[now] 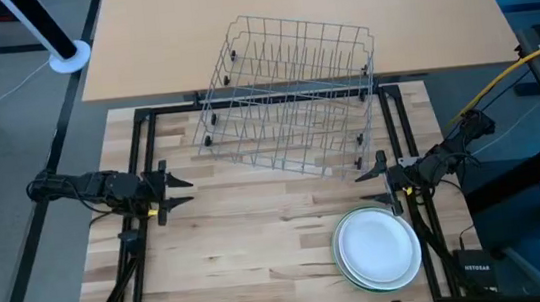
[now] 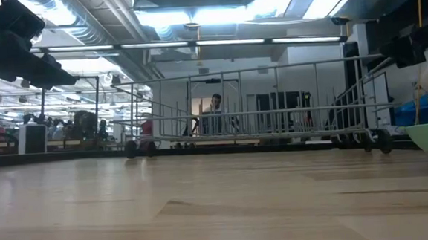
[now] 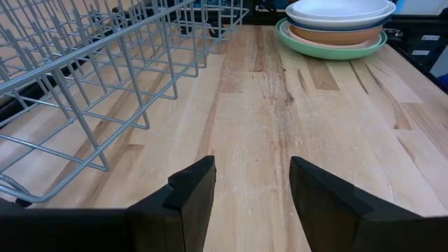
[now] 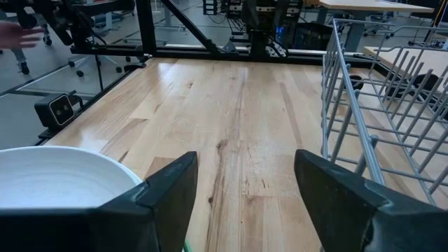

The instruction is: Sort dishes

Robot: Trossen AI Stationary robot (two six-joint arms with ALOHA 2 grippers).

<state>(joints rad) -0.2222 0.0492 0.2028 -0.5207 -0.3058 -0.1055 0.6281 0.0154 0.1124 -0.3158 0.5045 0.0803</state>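
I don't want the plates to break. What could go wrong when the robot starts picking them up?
The plates sit stacked near the table's front edge, so a clumsy nudge from the open right gripper might push them off. Grabbing more than the top plate could drop one. The wire rack sits crooked, half across onto the other table, so a plate might rock it.

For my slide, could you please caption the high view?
Stacked plates beside the right hand, wire rack empty.

An open-plan lab or workshop: exposed ceiling ducts [image 2: 111, 22], strip lights [image 2: 217, 42], desks, office chairs [image 4: 21, 52], a person [image 2: 215, 112] working beyond the wooden surface [image 1: 260, 243].
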